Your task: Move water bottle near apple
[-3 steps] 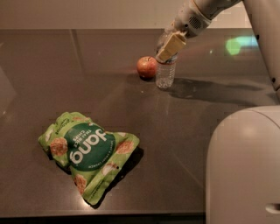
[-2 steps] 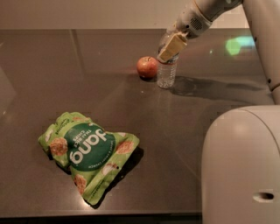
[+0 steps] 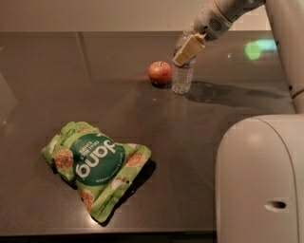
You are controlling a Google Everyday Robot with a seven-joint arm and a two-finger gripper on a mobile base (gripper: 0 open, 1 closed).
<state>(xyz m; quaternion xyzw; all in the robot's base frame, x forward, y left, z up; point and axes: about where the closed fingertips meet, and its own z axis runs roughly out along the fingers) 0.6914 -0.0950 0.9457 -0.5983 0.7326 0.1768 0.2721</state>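
Water bottle: your small clear ribbed plastic bottle (image 3: 182, 79) stands upright on the dark glossy tabletop (image 3: 71, 80), towards the far side, right of centre.
Apple: the small round red-orange apple (image 3: 160, 72) sits just left of the bottle, very close to it. You cannot tell whether the two touch.
Gripper: your tan-tipped gripper (image 3: 186, 51) reaches in from the upper right and sits at the top of the bottle, covering part of its upper half.
Gripper state: you cannot tell whether it is clamped on the bottle or loose around it.
Arm: the white arm (image 3: 223, 14) slants down from the top right corner to the gripper, and its shadow lies on the tabletop to the right of the bottle.
Snack bag: a crumpled green snack bag (image 3: 97, 163) with a dark round label lies flat near the front left, well apart from the bottle and apple.
Robot body: a large white rounded housing (image 3: 259, 180) fills your lower right corner.
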